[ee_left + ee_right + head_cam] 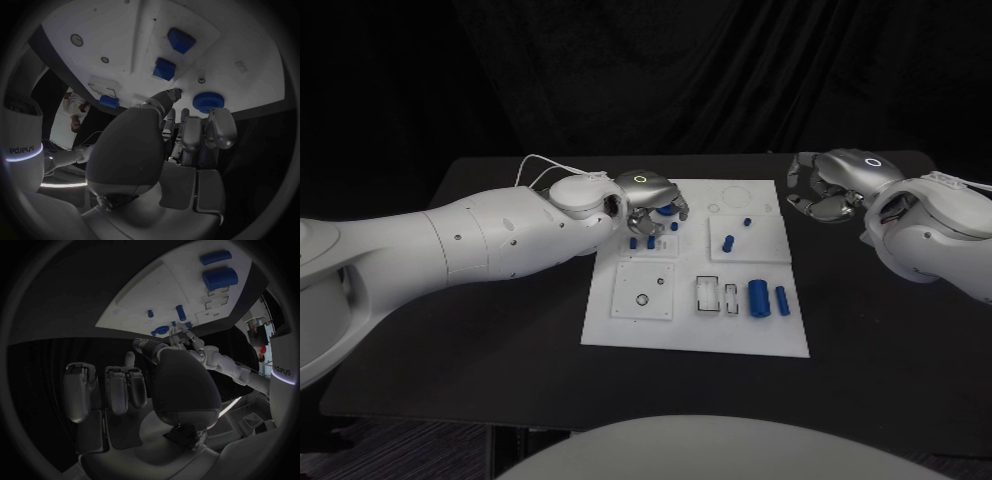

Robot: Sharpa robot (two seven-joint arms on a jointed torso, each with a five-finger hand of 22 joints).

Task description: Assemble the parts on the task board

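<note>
Over the board's (625, 330) far left corner the left hand (651, 200) reaches for a round blue part (669, 211), seating it likely next, while the right hand (822, 195) hovers off-board, fingers curled on nothing

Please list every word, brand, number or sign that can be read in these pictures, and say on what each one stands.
"sharpa", seen turned in the left wrist view: on the robot's white left arm.
"sharpa", small and turned in the right wrist view: on the white right arm.
The white rectangular task board bears only outlines, no readable text.
</note>
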